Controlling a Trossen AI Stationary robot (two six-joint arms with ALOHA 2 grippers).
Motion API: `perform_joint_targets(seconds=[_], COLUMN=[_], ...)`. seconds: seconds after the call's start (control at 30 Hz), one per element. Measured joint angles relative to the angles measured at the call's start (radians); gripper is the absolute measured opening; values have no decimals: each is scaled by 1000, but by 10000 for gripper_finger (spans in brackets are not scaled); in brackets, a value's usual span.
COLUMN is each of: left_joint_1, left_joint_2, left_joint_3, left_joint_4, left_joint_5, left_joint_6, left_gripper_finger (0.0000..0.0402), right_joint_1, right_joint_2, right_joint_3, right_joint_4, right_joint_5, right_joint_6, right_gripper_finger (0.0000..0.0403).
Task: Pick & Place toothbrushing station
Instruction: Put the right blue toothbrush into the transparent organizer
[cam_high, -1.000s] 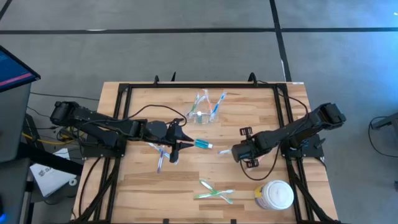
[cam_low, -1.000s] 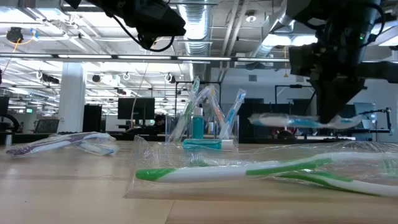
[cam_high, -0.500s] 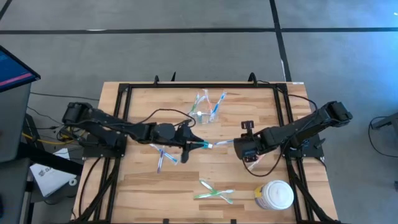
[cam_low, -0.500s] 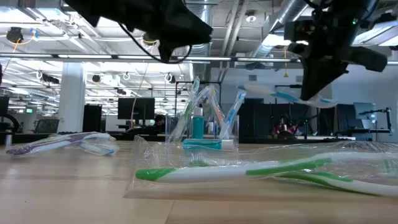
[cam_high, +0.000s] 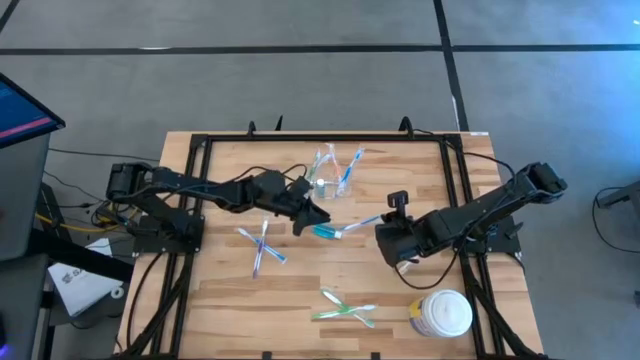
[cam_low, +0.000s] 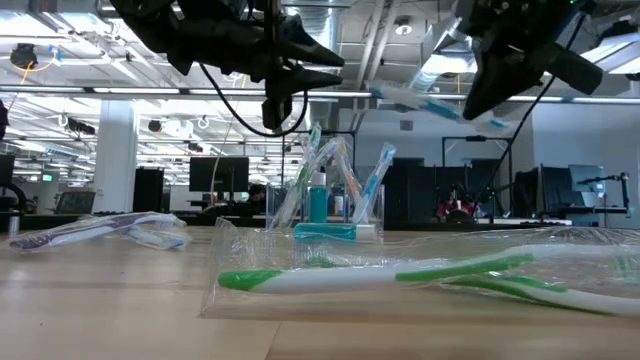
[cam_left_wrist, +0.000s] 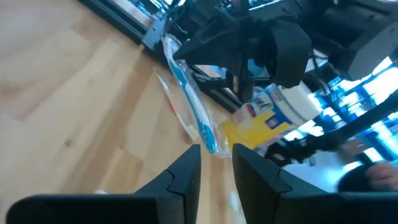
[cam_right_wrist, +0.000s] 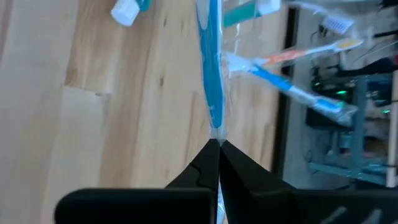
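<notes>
Right gripper (cam_high: 383, 238): jaws pinched shut on one end of a wrapped blue toothbrush (cam_high: 357, 224), lifted off the tabletop (cam_high: 300, 290).
Left gripper (cam_high: 318, 218): jaws narrowly parted at the brush's other end (contact unclear).
Clear holder (cam_high: 330, 178): mid tabletop toward the far edge, brushes standing in it.
Teal tube (cam_high: 326, 232): lying under the raised brush.
Green toothbrushes (cam_high: 345, 310): near edge.
</notes>
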Motion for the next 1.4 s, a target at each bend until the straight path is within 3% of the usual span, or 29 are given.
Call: perform_joint_targets(seconds=[0.37, 0.57, 0.9, 1.4], left_joint_1=[1, 13, 22, 22], left_joint_2=[0, 0, 0, -1], left_joint_3=[0, 0, 0, 0], left_joint_4=[6, 10, 9, 16], left_joint_5=[70, 141, 163, 216], left_joint_6=[-240, -289, -390, -451], left_gripper_finger=[88, 88, 88, 88], right_joint_1=[-1, 29, 46, 45], right_joint_2=[139, 183, 182, 187], right_joint_3=[134, 223, 227, 227], right_joint_4=[32, -16, 62, 180], right_joint_5=[137, 183, 262, 266], right_joint_6=[-194, -205, -295, -419], right_gripper_finger=[0, 0, 0, 0])
